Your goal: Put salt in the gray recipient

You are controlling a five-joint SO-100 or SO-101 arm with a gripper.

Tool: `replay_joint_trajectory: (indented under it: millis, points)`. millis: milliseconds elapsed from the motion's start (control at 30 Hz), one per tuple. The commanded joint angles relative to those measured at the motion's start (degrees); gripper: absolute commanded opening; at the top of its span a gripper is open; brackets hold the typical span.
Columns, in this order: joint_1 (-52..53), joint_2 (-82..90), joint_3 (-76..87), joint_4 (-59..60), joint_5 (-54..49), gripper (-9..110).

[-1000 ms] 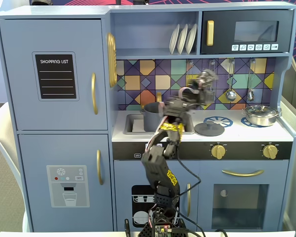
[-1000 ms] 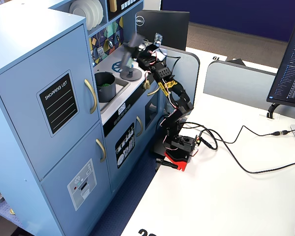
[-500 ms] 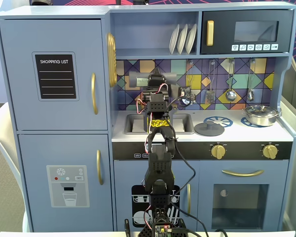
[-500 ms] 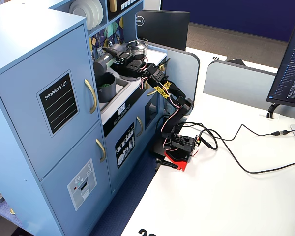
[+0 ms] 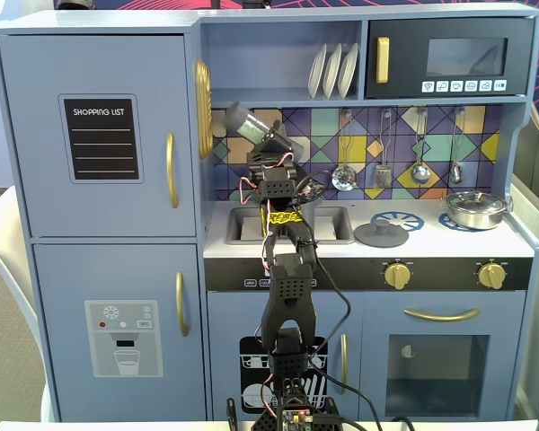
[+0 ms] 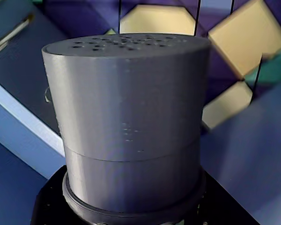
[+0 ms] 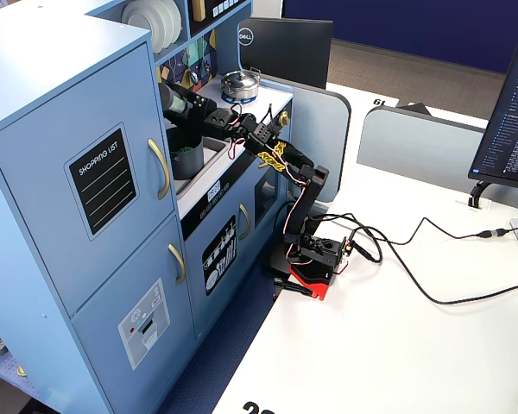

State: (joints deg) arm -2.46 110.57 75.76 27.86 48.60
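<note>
Arm stretched up into the toy kitchen, and the fingers are clamped on the gray salt shaker, tilted, just left of centre in the upper half of a fixed view, above the sink. In the wrist view the shaker fills the frame, its perforated top up. The steel pot sits far right on the stove, well apart.
</note>
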Motion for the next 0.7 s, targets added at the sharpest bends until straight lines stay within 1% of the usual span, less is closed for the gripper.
replay_joint_trajectory:
  millis: [0,100,233,300,433,500,600,667]
  points:
    - [1.4,-0.9,-8.5,7.6,5.6,0]
    - [3.3,-1.8,-10.0,15.6,11.3,0]
    - [3.3,-2.1,-10.0,19.1,15.2,0]
    - [1.9,-2.3,-9.6,17.4,15.2,0]
    - [-0.4,-1.1,-5.8,3.5,11.6,0]
    - [-0.8,-1.1,-5.6,-1.2,10.3,0]
    - [0.0,-1.1,-5.7,-2.1,9.9,0]
    - [1.1,-1.1,-6.6,2.9,11.3,0]
